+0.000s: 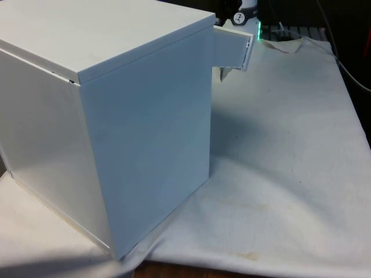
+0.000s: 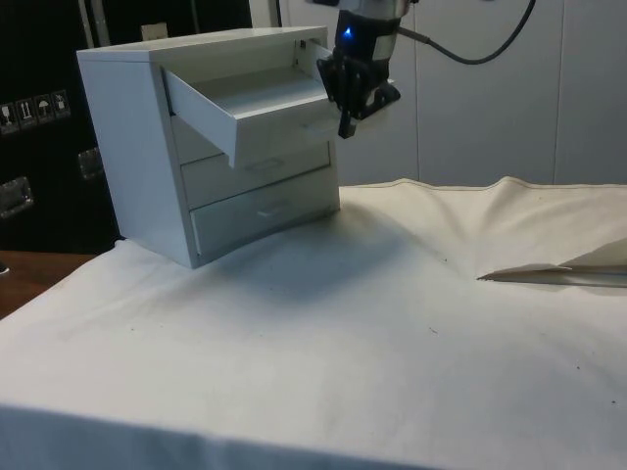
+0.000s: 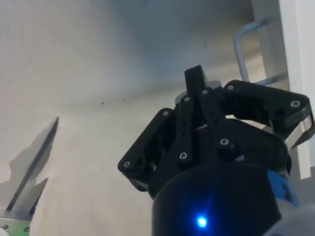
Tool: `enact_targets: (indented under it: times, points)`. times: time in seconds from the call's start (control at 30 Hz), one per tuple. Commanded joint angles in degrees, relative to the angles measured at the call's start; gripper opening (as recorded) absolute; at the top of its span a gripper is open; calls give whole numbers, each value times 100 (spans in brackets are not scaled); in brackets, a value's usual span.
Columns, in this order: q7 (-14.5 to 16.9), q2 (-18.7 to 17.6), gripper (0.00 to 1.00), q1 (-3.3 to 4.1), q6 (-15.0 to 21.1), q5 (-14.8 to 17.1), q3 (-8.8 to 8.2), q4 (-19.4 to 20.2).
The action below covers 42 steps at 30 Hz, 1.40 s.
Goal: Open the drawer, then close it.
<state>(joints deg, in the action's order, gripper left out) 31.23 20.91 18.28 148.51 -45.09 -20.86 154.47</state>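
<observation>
A white chest of three drawers (image 2: 137,147) stands on the cloth; in the front view its back and side (image 1: 145,127) face the camera. The top drawer (image 2: 245,103) is pulled well out, and its end (image 1: 235,49) juts past the chest. The two lower drawers (image 2: 260,191) are closed. My black gripper (image 2: 346,127) hangs at the front face of the open drawer. In the wrist view its fingers (image 3: 196,86) are pressed together with nothing between them. The drawer's metal handle (image 3: 239,44) lies just beside them, outside the grip.
A raised fold of the white cloth (image 2: 505,186) and a thin flat strip (image 2: 558,274) lie to the side of the chest. That strip (image 3: 29,167) also shows left of the gripper in the wrist view. Open cloth (image 1: 290,174) stretches in front of the drawers.
</observation>
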Motion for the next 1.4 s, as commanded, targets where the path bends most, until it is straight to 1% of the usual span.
enact_targets:
  times: [0.0,0.2,0.23,0.27,0.47,0.5,0.53,0.77,0.8,0.83,1.1,1.13,1.17,1.37]
  points:
    - [-115,-34,0,-63,-29,-160,57,-57]
    - [-269,-86,0,-63,-103,-418,52,-155]
    - [-178,-74,0,0,-97,-292,0,-120]
    - [-292,-97,0,-63,-115,-453,52,-172]
    - [-441,-155,0,-63,-149,-676,46,-252]
    - [-338,-132,0,0,-132,-527,0,-195]
    - [-464,-166,0,-63,-160,-716,46,-264]
    - [-779,-206,0,-57,-223,-1117,46,-338]
    - [-676,-201,0,-6,-212,-968,0,-298]
    - [-814,-212,0,-57,-223,-1157,40,-338]
    - [-1094,-344,0,-46,-178,-1461,6,-435]
    - [-1014,-315,0,-6,-218,-1341,-11,-395]
    - [-1106,-367,0,-46,-172,-1478,0,-458]
    - [-1163,-504,0,-46,-160,-1547,-17,-602]
